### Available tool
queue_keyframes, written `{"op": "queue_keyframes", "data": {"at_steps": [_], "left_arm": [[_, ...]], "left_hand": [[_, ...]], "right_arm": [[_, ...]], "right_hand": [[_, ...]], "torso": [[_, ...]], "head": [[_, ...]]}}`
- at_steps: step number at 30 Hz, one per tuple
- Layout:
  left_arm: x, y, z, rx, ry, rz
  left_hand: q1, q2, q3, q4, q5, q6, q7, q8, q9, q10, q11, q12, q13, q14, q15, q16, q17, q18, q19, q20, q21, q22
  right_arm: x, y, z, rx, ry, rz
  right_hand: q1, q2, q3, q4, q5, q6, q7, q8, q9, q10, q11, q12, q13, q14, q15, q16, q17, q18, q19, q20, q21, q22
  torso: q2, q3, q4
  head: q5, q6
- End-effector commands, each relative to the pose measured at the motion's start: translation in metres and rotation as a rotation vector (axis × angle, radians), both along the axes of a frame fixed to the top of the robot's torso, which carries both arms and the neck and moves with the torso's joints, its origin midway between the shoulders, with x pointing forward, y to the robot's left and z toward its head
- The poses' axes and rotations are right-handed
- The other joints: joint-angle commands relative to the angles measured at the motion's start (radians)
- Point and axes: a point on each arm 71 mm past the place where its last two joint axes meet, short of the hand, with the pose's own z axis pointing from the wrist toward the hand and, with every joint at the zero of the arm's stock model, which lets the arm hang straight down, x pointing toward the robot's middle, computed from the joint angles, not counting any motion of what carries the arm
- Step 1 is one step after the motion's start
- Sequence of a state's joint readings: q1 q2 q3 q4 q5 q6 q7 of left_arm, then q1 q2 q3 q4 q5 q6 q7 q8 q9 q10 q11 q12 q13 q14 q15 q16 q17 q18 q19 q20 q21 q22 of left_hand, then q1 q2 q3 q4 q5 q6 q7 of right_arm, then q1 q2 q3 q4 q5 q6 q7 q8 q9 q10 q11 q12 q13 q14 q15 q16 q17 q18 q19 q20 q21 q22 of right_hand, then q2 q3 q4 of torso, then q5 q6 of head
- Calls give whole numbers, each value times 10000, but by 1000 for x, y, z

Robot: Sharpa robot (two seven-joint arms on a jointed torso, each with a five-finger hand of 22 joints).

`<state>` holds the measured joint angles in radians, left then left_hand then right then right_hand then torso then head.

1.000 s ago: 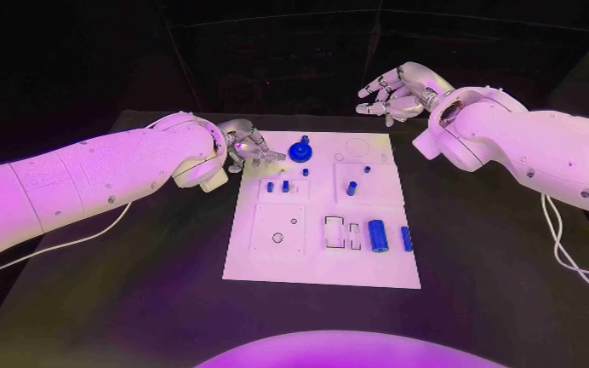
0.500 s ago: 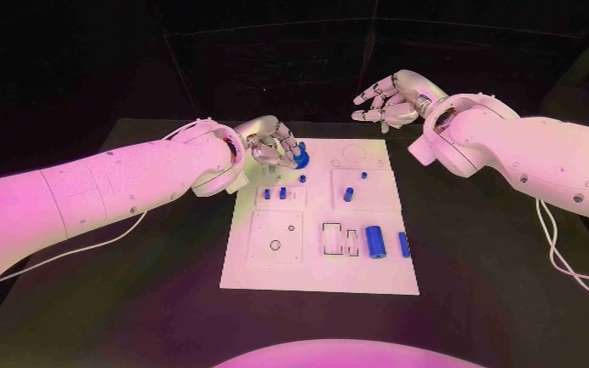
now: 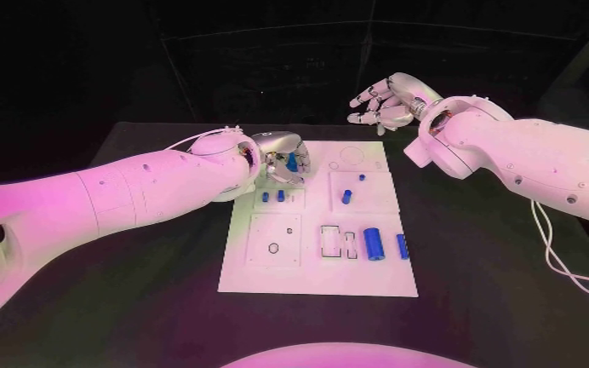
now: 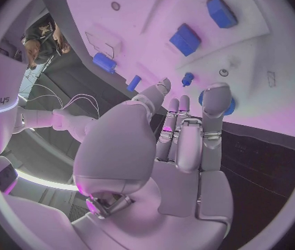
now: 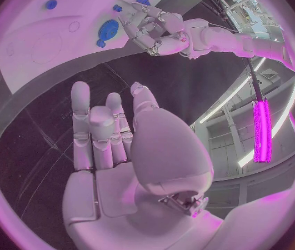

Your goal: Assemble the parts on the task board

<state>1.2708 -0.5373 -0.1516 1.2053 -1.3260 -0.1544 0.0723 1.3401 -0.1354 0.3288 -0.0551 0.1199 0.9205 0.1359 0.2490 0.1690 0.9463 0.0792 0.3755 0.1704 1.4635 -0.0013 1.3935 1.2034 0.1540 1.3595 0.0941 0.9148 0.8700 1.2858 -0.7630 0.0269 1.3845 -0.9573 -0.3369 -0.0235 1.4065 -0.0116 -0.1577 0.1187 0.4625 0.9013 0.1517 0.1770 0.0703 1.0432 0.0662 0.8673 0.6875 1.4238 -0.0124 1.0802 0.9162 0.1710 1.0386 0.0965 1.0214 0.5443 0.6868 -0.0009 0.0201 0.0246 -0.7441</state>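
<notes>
- Two hands of mine are up at the far end of the board point(image 3: 316, 278), a white plate lying lengthwise in the middle of the head view on the black table point(image 3: 147, 300).
- My left hand point(image 3: 281, 156) sits over the board's upper-left corner, fingers curled down around the blue knob point(image 3: 294, 163) standing there; whether they actually touch or grip it I cannot tell.
- From the left wrist, my fingers point(image 4: 214, 116) are curled inward, and one fingertip lies across the round blue knob point(image 4: 228, 105).
- My right hand point(image 3: 388, 102) hangs in the air in the upper right of the head view, beyond the board's far edge, fingers spread and holding nothing.
- Small blue pegs point(image 3: 272, 197) stand in a raised panel just below my left hand; another peg point(image 3: 349, 196) stands in the panel to the right.
- A fat blue cylinder point(image 3: 374, 244) and a thinner blue one point(image 3: 402, 246) lie side by side near the board's right edge, beside two rectangular slots point(image 3: 331, 241).
</notes>
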Motion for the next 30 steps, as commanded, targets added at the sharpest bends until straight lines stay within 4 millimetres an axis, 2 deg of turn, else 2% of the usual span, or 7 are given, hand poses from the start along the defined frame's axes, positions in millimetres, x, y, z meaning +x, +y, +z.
{"op": "queue_keyframes", "data": {"at_steps": [1, 4, 12, 25, 30], "left_arm": [[1, -2, -3, 944, -282, -226], [3, -4, -5, 1151, -278, -155], [7, -8, -7, 1307, -314, -66], [10, -10, -12, 1552, -60, -31], [10, -12, -15, 1605, 29, -61]], "left_hand": [[-58, 22, 71, -12, -46, 76, -3, -58, -22, 86, 17, -71, -46, 201, -43, 54, 20, -93, 73, 1, 77, 80], [-73, 36, 109, -16, -52, 198, -13, -104, -86, 206, 6, -121, -173, 250, -57, 77, 19, -139, 201, -14, 297, 309], [-55, 107, 217, -27, -49, 366, -31, -144, -151, 376, -15, -182, -319, 293, -72, 86, -5, -176, 313, -35, 487, 511], [-43, 233, 504, -52, -49, 664, -38, -239, -273, 733, -28, -330, -606, 340, -81, 97, -53, -224, 418, -47, 691, 759], [-48, 238, 541, -58, -52, 720, -43, -245, -287, 804, -36, -344, -644, 338, -83, 88, -84, -235, 441, -52, 755, 832]], "right_arm": [[0, 1, 2, 41, -46, 118], [0, 2, 2, 45, -44, 139], [0, 3, 2, 47, -41, 147], [0, 5, 1, 52, -31, 191], [0, 6, 1, 54, -27, 209]], "right_hand": [[82, 11, -9, 41, 36, -30, 2, 65, -8, -77, -27, 16, -16, -43, -1, -60, 1, 136, -49, -3, -40, -14], [82, 11, -9, 41, 36, -30, 2, 65, -8, -77, -27, 16, -16, -43, -1, -60, 1, 136, -49, -3, -40, -14], [82, 11, -9, 41, 36, -30, 2, 65, -8, -77, -27, 16, -16, -43, -1, -60, 1, 136, -49, -3, -40, -14], [82, 11, -9, 41, 36, -30, 2, 65, -8, -77, -27, 16, -16, -43, -1, -60, 1, 136, -49, -3, -40, -14], [82, 11, -9, 41, 36, -30, 2, 65, -8, -77, -27, 16, -16, -43, -1, -60, 1, 136, -49, -3, -40, -14]], "torso": [[-4, 5, 4], [0, 6, -17], [-6, 11, 15], [-3, 5, -2], [-7, 11, 13]], "head": [[-16, 11], [-15, 1], [-59, -3], [-74, -31], [-90, -56]]}}
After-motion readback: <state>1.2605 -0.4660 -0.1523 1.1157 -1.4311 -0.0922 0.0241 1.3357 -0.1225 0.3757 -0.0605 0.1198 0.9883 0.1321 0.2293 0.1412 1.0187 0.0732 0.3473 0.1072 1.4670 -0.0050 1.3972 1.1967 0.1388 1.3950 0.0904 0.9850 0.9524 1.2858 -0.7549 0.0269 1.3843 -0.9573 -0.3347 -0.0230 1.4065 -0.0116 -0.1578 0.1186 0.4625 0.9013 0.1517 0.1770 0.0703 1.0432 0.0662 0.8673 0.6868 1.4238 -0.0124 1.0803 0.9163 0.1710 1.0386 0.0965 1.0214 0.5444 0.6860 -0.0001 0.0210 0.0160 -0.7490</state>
